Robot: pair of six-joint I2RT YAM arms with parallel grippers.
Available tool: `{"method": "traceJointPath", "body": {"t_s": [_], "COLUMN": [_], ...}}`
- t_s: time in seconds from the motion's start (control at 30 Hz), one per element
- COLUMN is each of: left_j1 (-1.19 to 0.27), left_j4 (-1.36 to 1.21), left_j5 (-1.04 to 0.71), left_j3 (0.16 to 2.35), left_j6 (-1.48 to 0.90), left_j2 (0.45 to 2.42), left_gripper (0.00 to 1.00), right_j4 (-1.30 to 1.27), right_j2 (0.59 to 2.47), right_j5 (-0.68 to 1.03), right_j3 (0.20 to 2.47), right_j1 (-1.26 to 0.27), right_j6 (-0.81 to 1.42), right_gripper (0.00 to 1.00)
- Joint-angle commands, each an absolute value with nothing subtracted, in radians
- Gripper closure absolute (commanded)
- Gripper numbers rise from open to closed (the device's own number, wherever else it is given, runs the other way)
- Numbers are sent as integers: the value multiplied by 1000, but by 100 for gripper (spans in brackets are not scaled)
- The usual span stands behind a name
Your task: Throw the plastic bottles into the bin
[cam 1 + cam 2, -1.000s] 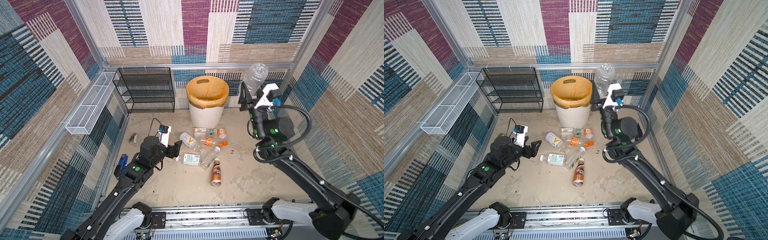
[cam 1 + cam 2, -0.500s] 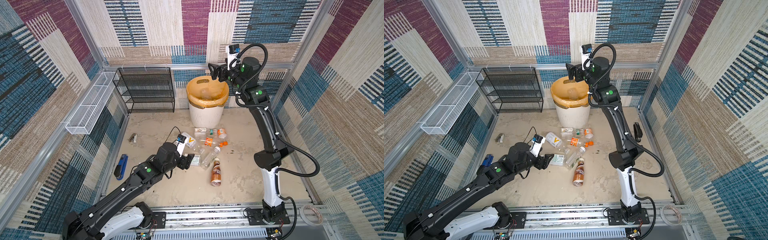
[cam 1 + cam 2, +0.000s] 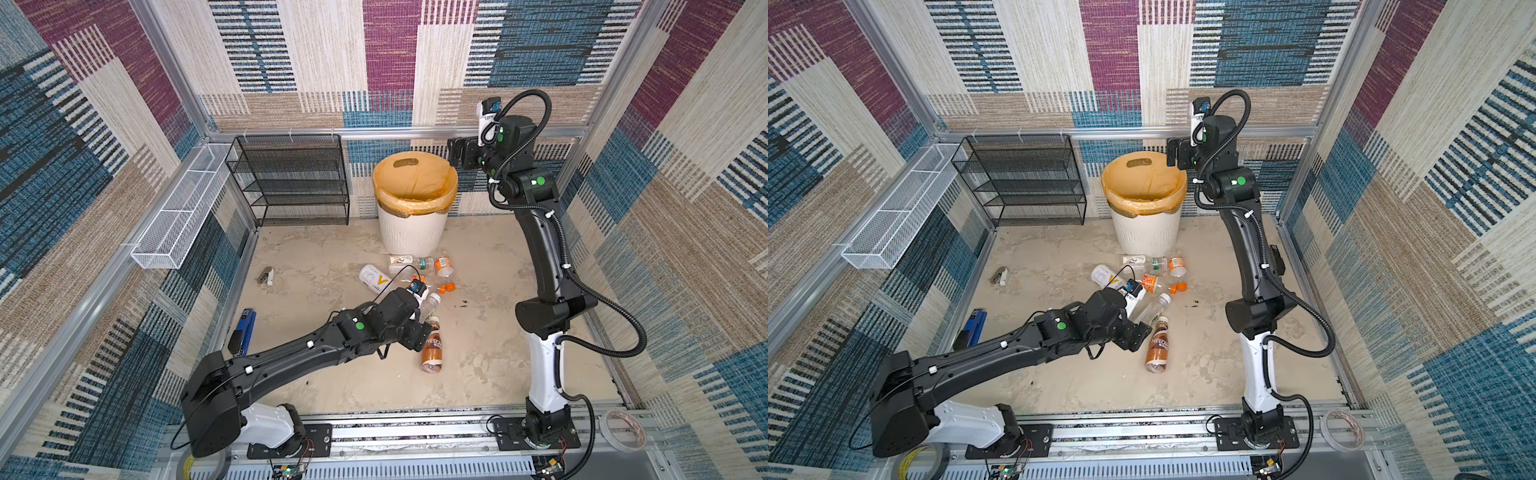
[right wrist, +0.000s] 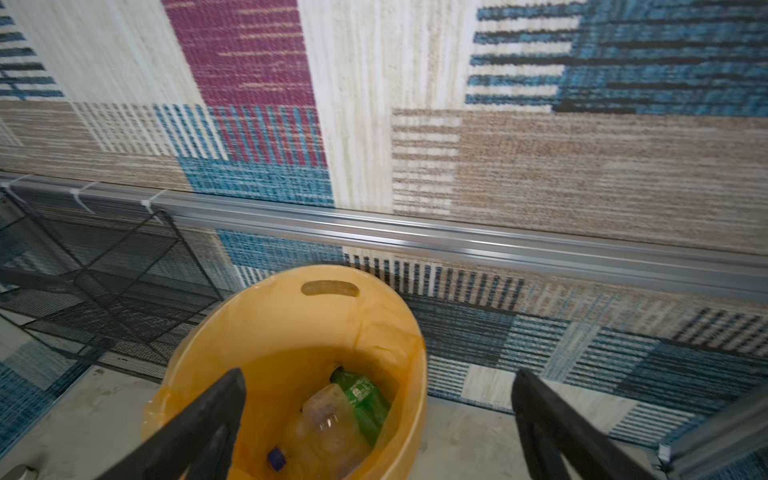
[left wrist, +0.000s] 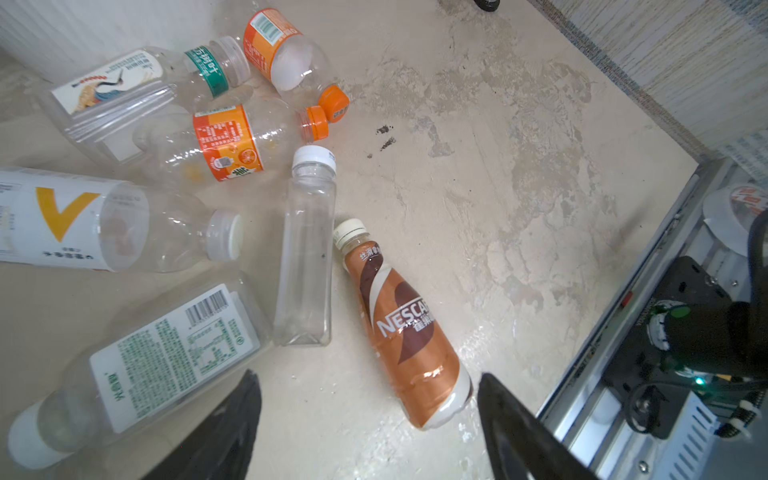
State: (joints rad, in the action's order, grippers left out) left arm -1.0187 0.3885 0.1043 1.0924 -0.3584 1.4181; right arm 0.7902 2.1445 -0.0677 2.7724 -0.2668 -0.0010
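Several plastic bottles lie on the floor in front of the bin [image 3: 413, 232]: a brown Nescafe bottle [image 5: 399, 328], a clear white-capped one [image 5: 307, 257], two with orange labels [image 5: 228, 141] and a white one marked V [image 5: 62, 216]. My left gripper [image 5: 368, 376] hangs open well above the floor. Its jaws are above and to the left of the Nescafe bottle, without touching it. My right gripper [image 4: 376, 399] stands open and empty over the bin's [image 4: 291, 332] right rim. Inside lie a green bottle [image 4: 361, 399] and a clear bottle [image 4: 328, 419].
A black mesh rack [image 3: 291, 178] stands left of the bin and a white wire tray [image 3: 183, 208] hangs on the left wall. A blue stapler [image 3: 243, 332] and a small stapler [image 3: 266, 275] lie at the floor's left. A tape roll [image 3: 623, 430] sits on the front rail.
The right arm swung its clear bottle from high on the right to over the bin and opened; the bottle now lies inside. The left arm moved right, to the Nescafe bottle.
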Motion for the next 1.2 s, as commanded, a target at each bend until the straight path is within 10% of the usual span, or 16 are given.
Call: {"method": "traceJointPath", "body": {"t_s": [0.0, 0.47, 1.17], "left_j1": [-1049, -1060, -1058], "left_j4": [468, 589, 649], "left_j5": [86, -16, -106], "left_j3": [1163, 1285, 1399], "left_j6": [-460, -502, -403], "left_j2": [1488, 1721, 1962], "left_gripper": [17, 17, 26], "right_j4": [764, 228, 97], "right_j2": [2056, 1381, 1288], "right_j5": [-130, 11, -6], "right_j3": [2664, 1415, 1181], "right_j1": [-240, -112, -77], "right_j6": [5, 172, 260], "right_gripper": [0, 1, 1]}}
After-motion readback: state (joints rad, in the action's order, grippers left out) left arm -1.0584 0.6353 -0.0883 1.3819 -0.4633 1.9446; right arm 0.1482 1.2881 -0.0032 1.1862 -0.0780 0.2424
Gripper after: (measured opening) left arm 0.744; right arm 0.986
